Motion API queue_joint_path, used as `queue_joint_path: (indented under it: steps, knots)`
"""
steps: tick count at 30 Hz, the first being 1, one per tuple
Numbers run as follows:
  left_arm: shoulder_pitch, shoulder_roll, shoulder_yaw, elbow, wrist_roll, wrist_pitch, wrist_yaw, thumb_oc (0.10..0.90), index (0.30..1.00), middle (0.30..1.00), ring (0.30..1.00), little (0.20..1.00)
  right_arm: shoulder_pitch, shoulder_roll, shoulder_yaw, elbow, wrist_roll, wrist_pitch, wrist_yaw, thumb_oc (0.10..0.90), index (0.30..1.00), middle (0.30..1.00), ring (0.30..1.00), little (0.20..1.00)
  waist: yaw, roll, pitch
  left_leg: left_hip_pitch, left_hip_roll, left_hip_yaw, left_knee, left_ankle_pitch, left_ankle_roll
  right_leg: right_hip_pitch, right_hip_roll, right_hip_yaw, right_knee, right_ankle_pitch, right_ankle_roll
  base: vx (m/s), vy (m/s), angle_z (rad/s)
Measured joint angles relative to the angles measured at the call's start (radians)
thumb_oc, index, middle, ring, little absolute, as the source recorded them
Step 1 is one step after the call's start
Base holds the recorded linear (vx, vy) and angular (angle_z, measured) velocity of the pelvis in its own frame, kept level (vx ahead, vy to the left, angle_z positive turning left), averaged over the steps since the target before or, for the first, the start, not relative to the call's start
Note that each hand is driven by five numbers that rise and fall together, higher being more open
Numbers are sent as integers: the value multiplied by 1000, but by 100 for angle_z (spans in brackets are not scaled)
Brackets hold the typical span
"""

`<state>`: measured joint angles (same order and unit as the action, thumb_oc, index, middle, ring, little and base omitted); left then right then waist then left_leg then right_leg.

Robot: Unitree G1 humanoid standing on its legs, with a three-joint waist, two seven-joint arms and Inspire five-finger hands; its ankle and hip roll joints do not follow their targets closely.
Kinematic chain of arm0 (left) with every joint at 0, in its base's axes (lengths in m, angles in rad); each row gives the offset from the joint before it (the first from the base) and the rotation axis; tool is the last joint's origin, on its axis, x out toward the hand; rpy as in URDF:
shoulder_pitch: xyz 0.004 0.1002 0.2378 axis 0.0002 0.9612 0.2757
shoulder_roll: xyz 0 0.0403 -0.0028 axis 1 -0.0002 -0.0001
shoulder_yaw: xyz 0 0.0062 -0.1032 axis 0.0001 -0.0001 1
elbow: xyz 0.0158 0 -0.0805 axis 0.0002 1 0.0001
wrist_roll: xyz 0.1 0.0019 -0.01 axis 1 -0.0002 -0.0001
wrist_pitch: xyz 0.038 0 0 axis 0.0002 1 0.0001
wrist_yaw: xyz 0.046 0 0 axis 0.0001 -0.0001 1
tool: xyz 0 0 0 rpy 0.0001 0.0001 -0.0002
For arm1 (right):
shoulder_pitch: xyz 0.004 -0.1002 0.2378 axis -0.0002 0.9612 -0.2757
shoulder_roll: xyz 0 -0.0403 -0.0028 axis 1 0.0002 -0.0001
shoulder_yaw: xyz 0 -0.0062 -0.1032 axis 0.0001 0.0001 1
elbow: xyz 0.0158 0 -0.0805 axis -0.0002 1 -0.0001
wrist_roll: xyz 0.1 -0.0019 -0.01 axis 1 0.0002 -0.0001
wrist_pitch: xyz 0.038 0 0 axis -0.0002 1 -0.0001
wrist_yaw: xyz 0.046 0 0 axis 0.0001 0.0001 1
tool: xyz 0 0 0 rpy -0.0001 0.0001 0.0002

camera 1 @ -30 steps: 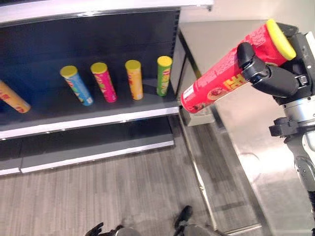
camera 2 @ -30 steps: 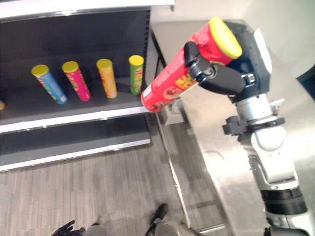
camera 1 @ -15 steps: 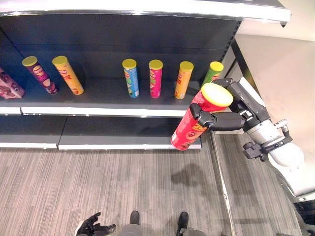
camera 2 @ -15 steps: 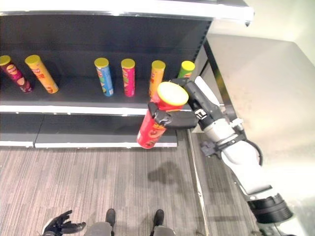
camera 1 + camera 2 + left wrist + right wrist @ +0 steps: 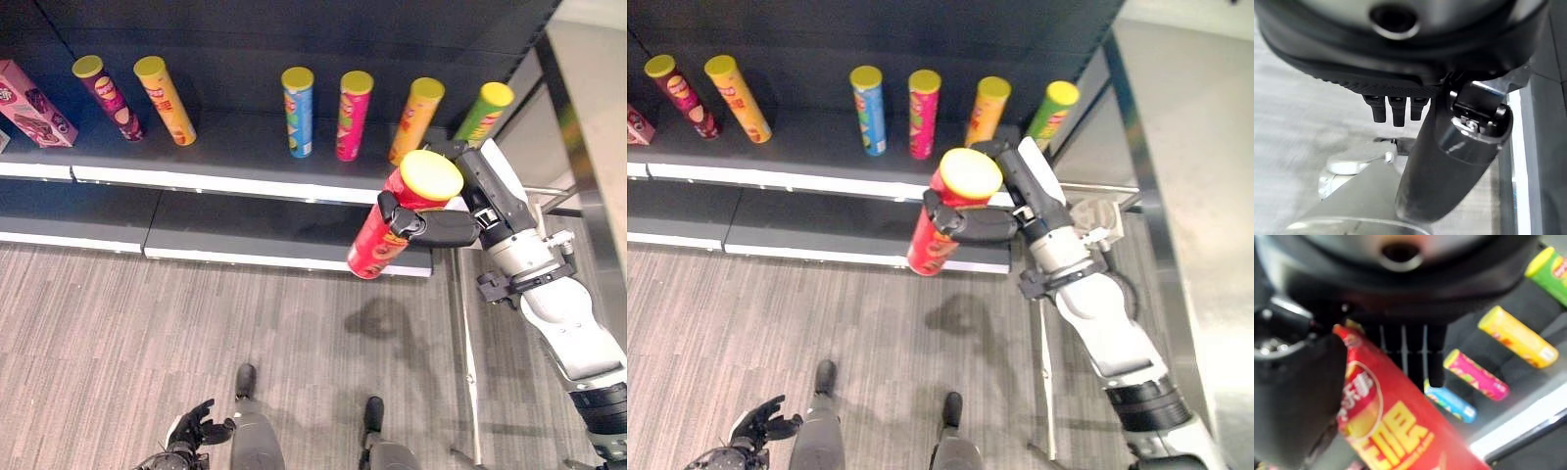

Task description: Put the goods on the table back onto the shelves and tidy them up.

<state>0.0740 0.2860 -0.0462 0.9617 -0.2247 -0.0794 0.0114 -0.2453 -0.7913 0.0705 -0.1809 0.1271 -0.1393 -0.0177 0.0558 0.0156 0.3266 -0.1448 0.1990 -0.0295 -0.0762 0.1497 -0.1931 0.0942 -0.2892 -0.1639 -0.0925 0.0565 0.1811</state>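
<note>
I'm over grey wood-grain flooring (image 5: 118,333) facing a long dark shelf unit (image 5: 235,147). My right hand (image 5: 431,225) grips a tall red chip can with yellow lid (image 5: 402,220), tilted, before the shelf edge. Left hand (image 5: 186,441) hangs low, fingers relaxed.

Both head eyes look steeply down on the shelf (image 5: 245,186) and floor (image 5: 118,333); each wrist camera peers close past its own fingers.
</note>
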Motion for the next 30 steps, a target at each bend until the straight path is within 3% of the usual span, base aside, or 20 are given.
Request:
queue_joint_path:
  steps: [1, 2, 5, 6, 7, 8, 9, 10, 11, 13, 15, 17, 23, 30]
  knots:
    - [-22, 8, -3, -1, 6, -1, 1, 800, 900, 900, 900, 900, 32, 54, -1, -28, -26, 16, -12, 400, 300, 300, 300, 300, 2, -47, -4, -3, -114, 27, 38, 0, 59, -13, -108, 2, 42, 49, -37, 158, 493, 11]
    - [-28, 9, -11, -9, 19, -1, 1, 800, 900, 900, 900, 900, 37, 80, 10, -47, -40, 19, -10, 400, 300, 300, 300, 300, -1, -40, -5, 6, -133, 34, 32, 11, 93, -38, -136, 2, 92, 83, -56, 90, 399, 8]
    - [-30, 46, -15, -42, 39, -3, 1, 800, 900, 900, 900, 900, 10, 113, 71, -80, -78, 21, -10, 400, 300, 300, 300, 300, 33, -39, -5, 56, -180, 91, 15, -5, 158, -115, -186, 1, 191, 228, -48, 56, 282, -33]
    - [-31, 56, -9, -44, 39, -4, 4, 800, 900, 900, 900, 900, 2, 113, 84, -90, -84, 20, -8, 400, 300, 300, 300, 300, 45, -36, -5, 77, -185, 100, 7, -12, 169, -140, -190, 2, 236, 179, -16, 77, 242, -21]
    - [-32, 60, -4, -47, 39, -5, 8, 800, 900, 900, 900, 900, 1, 112, 85, -94, -84, 19, -7, 400, 300, 300, 300, 300, 46, -33, -6, 84, -186, 99, 3, -14, 172, -140, -180, 0, 245, 144, -7, 70, 241, -7]
    - [-33, 81, 12, -51, 39, -4, 18, 800, 900, 900, 900, 900, -10, 104, 85, -99, -84, 16, -8, 400, 300, 300, 300, 300, 40, -21, -7, 100, -188, 91, -1, -32, 212, -159, -118, 18, 276, 58, 1, 67, 187, -1]
    - [-34, 84, 19, -46, 39, -3, 23, 800, 900, 900, 900, 900, -20, 100, 85, -99, -84, 14, -7, 400, 300, 300, 300, 300, 41, -10, -5, 106, -177, 90, -2, -35, 219, -192, -79, 43, 341, -12, -11, 27, 61, 2]
    - [-30, 86, 24, -38, 39, 0, 24, 800, 900, 900, 900, 900, -21, 94, 82, -100, -84, 15, -8, 400, 300, 300, 300, 300, 34, -1, -4, 125, -176, 95, -6, -36, 221, -207, -19, 36, 353, -46, -15, 80, 72, -9]
    - [-9, 86, 23, -41, 39, -2, 22, 800, 900, 900, 900, 900, -36, 83, 82, -100, -84, 15, -9, 400, 300, 300, 300, 300, 27, 2, -6, 153, -189, 105, -12, -42, 229, -214, 41, 1, 278, -46, -20, 75, 43, -3]
    - [-4, 73, 24, -35, 38, -2, 24, 800, 900, 900, 900, 900, -65, 76, 87, -99, -83, 14, -10, 400, 300, 300, 300, 300, 8, 1, -6, 156, -190, 103, -13, -53, 229, -237, 104, -52, 163, -18, -43, 100, 8, -3]
    - [0, 60, 16, -27, 37, 1, 21, 800, 900, 900, 900, 900, -75, 60, 104, -93, -83, 13, -9, 400, 300, 300, 300, 300, 5, -15, -15, 157, -202, 103, -13, -62, 220, -246, 149, -11, 66, 40, -39, 111, -39, 8]
    - [22, 34, 10, -38, 36, 5, 20, 800, 900, 900, 900, 900, -69, 56, 124, -55, -83, 16, -9, 400, 300, 300, 300, 300, -10, -26, -28, 177, -210, 77, -14, -72, 198, -196, 163, 34, 11, 135, -86, 95, -97, 24]
    - [56, -49, 7, -81, 29, 4, 20, 800, 900, 900, 900, 900, -71, 56, 170, -41, -87, 17, -10, 400, 300, 300, 300, 300, -10, -18, -36, 181, -145, 63, -15, -86, 148, -177, 224, 1, -2, 120, -119, 125, -143, 6]
    - [84, -58, 3, -116, 27, 11, 21, 800, 900, 900, 900, 900, -107, 58, 282, 42, -154, 19, -12, 400, 300, 300, 300, 300, 47, 35, -70, 157, -111, -15, 10, -81, 121, -151, 255, -73, -2, 92, -154, 35, -149, 31]
